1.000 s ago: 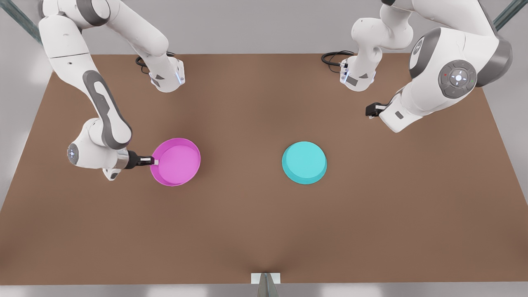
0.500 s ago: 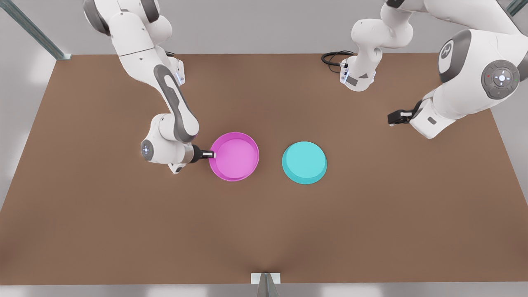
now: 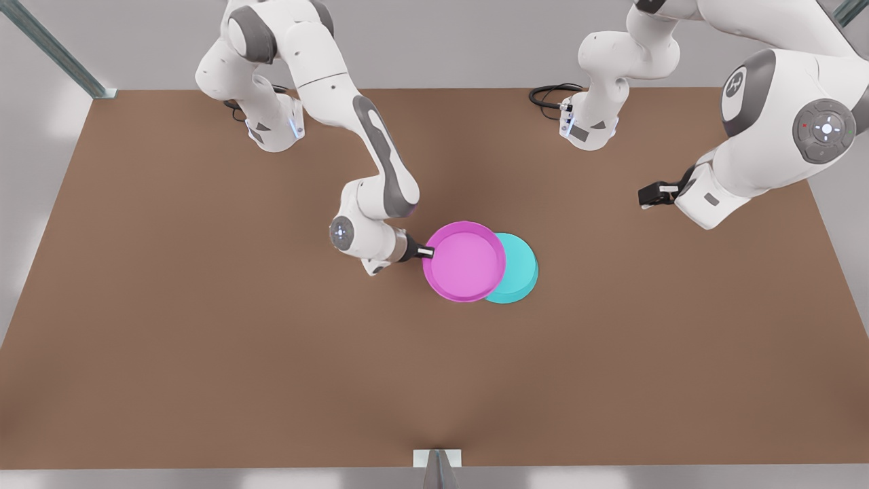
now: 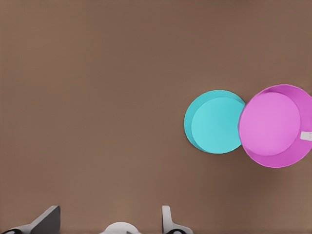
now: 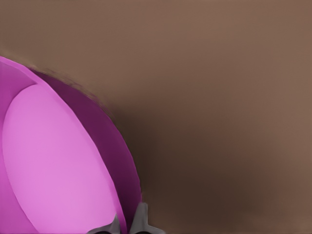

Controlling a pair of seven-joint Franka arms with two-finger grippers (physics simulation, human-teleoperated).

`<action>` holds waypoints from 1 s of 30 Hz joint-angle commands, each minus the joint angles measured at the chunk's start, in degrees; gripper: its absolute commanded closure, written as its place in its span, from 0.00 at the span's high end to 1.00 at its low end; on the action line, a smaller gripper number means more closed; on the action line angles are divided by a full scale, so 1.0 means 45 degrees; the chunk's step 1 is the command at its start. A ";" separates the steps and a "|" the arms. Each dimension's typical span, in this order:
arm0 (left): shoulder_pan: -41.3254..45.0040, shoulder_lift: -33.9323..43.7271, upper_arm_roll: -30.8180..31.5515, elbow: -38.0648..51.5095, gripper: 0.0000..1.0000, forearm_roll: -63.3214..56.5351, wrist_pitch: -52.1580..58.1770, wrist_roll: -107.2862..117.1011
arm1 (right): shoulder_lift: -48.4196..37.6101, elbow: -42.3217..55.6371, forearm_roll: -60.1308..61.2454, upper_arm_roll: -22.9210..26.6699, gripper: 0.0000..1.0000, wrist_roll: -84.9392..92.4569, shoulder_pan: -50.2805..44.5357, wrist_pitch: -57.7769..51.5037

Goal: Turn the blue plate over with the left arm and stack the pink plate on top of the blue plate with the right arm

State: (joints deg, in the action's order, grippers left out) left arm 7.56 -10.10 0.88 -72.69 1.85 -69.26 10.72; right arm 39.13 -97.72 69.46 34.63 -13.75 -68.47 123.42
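The right gripper (image 3: 428,252) is clamped on the rim of the pink plate (image 3: 464,261) at the edge toward the front view's left, one finger inside the rim and one outside, as the right wrist view shows (image 5: 127,225). The pink plate (image 5: 58,161) is held open side up and overlaps the blue plate (image 3: 519,268), covering its half on the front view's left. Whether the two plates touch cannot be told. The blue plate lies base up on the brown table (image 3: 204,339), near the middle, with its flat plain base showing. In the left wrist view the blue plate (image 4: 212,123) sits beside and partly under the pink plate (image 4: 273,126). The left gripper (image 3: 648,195) waits well apart from both plates, above the table on the front view's right. Its jaws stand wide apart, holding nothing, with both fingers (image 4: 46,220) seen at the frame edge.
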 commanded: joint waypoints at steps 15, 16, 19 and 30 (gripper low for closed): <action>0.0058 -0.0236 0.0059 0.0469 1.00 -0.0372 -0.0410 0.0059 | 0.2476 0.3337 -0.0143 0.0702 0.21 -0.2902 -0.1230 -0.0239; 0.0078 -0.0236 0.0059 0.0469 1.00 -0.0372 -0.0410 0.0078 | 0.2515 0.3453 -0.0143 0.0702 0.72 -0.2902 -0.1210 -0.0239; 0.0078 -0.0236 0.0039 0.0469 1.00 -0.0372 -0.0410 0.0059 | 0.2593 0.3669 -0.0143 0.0683 1.00 -0.2921 -0.1229 -0.0239; 0.0097 -0.0256 0.0039 0.0469 1.00 -0.0372 -0.0410 0.0059 | -0.4221 -0.2227 -0.4886 0.0858 1.00 -0.1673 -0.0332 -0.1020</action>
State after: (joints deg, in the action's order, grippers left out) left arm 7.99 -11.25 1.05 -70.58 0.18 -71.10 10.99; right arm 15.39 -111.66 40.55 39.23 -18.48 -67.29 118.47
